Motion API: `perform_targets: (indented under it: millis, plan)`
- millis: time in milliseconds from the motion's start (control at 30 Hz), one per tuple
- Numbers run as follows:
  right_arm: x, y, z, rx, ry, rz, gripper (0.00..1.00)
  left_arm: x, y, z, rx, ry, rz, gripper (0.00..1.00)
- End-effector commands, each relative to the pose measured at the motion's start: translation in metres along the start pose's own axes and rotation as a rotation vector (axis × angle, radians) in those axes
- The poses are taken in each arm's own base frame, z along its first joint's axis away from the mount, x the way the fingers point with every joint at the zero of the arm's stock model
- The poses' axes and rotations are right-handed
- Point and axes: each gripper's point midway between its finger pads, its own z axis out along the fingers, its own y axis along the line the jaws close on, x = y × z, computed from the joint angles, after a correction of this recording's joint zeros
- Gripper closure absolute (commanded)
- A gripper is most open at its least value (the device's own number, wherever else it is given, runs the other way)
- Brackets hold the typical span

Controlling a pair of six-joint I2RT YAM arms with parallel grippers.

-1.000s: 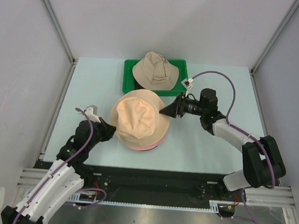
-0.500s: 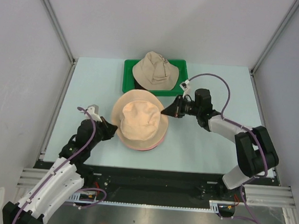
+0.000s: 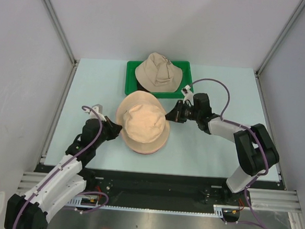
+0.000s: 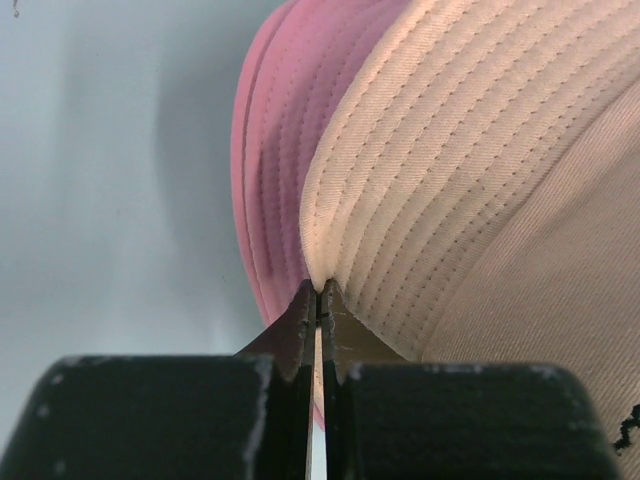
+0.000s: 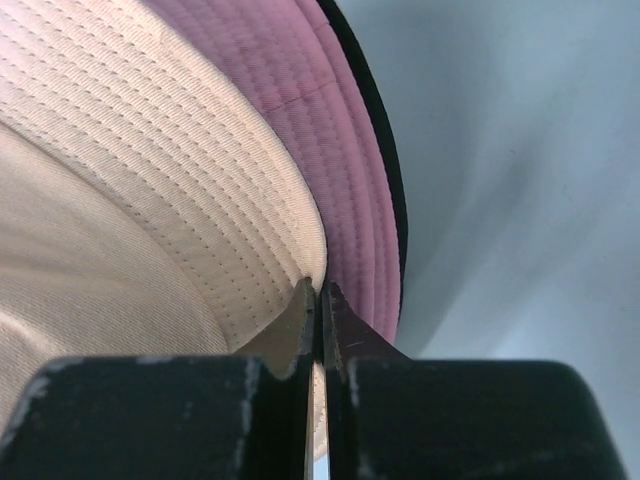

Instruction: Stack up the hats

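Observation:
A beige bucket hat [image 3: 142, 122] lies over a pink hat [image 3: 146, 150] in the middle of the table; a black brim edge [image 5: 385, 160] shows under the pink one in the right wrist view. My left gripper [image 3: 113, 129] is shut on the beige hat's brim [image 4: 400, 190] at its left side, with the pink hat [image 4: 275, 170] below. My right gripper [image 3: 169, 114] is shut on the same brim [image 5: 180, 170] at its right side, above the pink hat [image 5: 330, 170]. Another beige hat [image 3: 158, 72] sits on the green tray.
The green tray [image 3: 185, 69] stands at the back centre of the table, just behind the stack. Grey walls and metal frame posts enclose the table on three sides.
The right gripper has come down and shut on the brim of the beige hat, which already lay over the pink hat. Both arms moved inward.

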Motion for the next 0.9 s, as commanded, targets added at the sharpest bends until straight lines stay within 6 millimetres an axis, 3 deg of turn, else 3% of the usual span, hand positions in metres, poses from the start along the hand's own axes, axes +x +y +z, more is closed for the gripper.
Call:
perform_targets:
  millis: [0, 167, 300, 433, 500, 567, 600, 633, 700, 733, 833, 867]
  plan:
    - [0.036, -0.073, -0.011, 0.344, 0.063, 0.034, 1.00, 0.028, 0.048, 0.004, -0.168, 0.080, -0.014, 1.00]
    - [0.058, -0.067, -0.017, 0.416, 0.104, -0.012, 1.00, 0.012, 0.041, 0.015, -0.162, 0.058, -0.029, 1.00]
    - [0.083, -0.043, -0.016, 0.386, 0.131, -0.033, 1.00, -0.009, 0.030, 0.030, -0.149, 0.029, -0.044, 1.00]
    - [0.090, -0.016, -0.019, 0.312, 0.117, -0.045, 1.00, -0.027, 0.017, 0.052, -0.136, 0.031, -0.043, 1.00]
    - [0.092, -0.004, -0.021, 0.268, 0.114, -0.053, 0.98, -0.051, 0.001, 0.063, -0.103, -0.011, -0.024, 1.00]
    - [0.090, 0.012, -0.024, 0.218, 0.112, -0.074, 0.86, -0.056, 0.000, 0.073, -0.117, -0.002, -0.001, 0.89]
    - [0.088, 0.017, -0.026, 0.210, 0.109, -0.082, 0.66, -0.067, -0.007, 0.075, -0.108, -0.018, 0.007, 0.82]
    - [0.086, 0.021, -0.028, 0.203, 0.106, -0.088, 0.56, -0.070, -0.008, 0.077, -0.113, -0.021, 0.012, 0.67]
    - [0.078, 0.032, -0.038, 0.191, 0.078, -0.108, 0.38, -0.078, -0.007, 0.075, -0.127, -0.043, 0.011, 0.45]
    - [0.080, 0.031, -0.044, 0.207, 0.086, -0.110, 0.33, -0.083, -0.003, 0.072, -0.140, -0.058, 0.002, 0.26]
    - [0.068, 0.040, -0.066, 0.211, 0.053, -0.137, 0.25, -0.089, 0.012, 0.059, -0.188, -0.072, -0.026, 0.02]
    - [0.065, 0.037, -0.074, 0.228, 0.048, -0.133, 0.24, -0.094, 0.013, 0.051, -0.185, -0.092, -0.034, 0.00]
